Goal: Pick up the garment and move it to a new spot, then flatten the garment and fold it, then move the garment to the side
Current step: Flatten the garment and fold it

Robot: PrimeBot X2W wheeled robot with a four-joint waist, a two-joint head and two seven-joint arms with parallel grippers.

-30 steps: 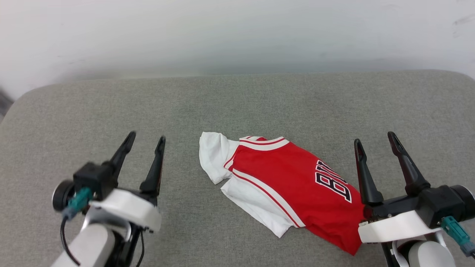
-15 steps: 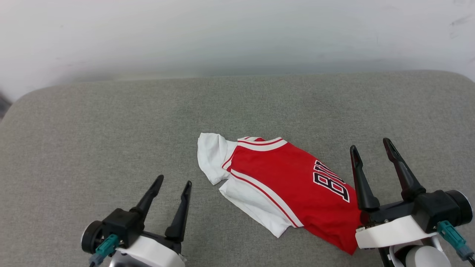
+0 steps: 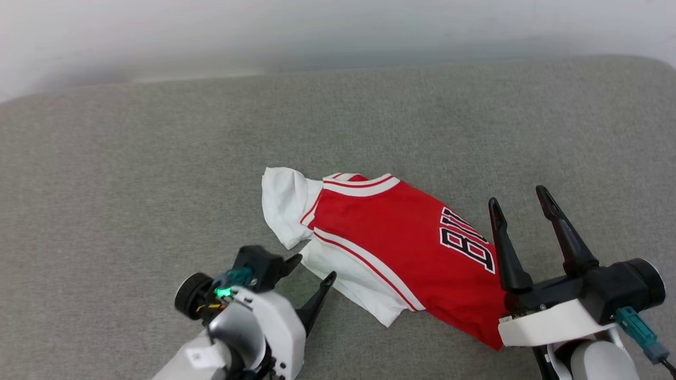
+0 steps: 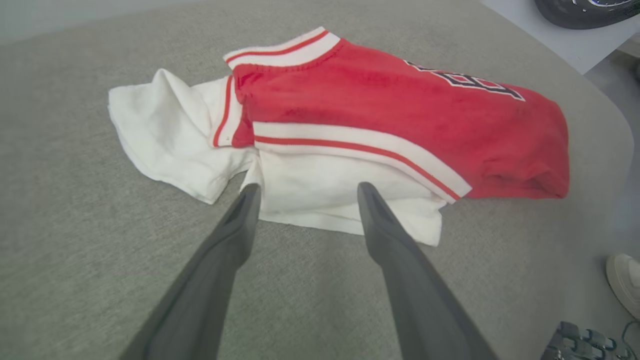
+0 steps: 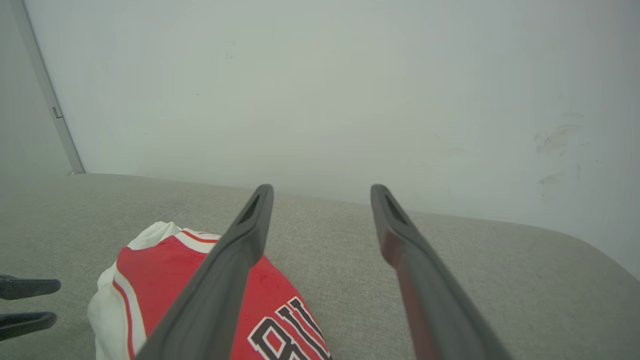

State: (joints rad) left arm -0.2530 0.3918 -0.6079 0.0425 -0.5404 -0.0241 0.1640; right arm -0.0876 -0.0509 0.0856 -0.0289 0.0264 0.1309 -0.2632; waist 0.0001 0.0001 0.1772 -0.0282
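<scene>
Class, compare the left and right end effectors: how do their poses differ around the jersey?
The left end effector aims at the white sleeve of the garment; the right end effector points past its lettered end toward the wall. Left tilts down; right looks level. Both open, empty.

We are seeing a red garment (image 3: pixel 380 237) with white sleeves, red-and-white striped trim and black lettering outlined in white — and we are seeing it against a flecked grey surface (image 3: pixel 132 158) and a pale whitish wall (image 3: pixel 317 26).
</scene>
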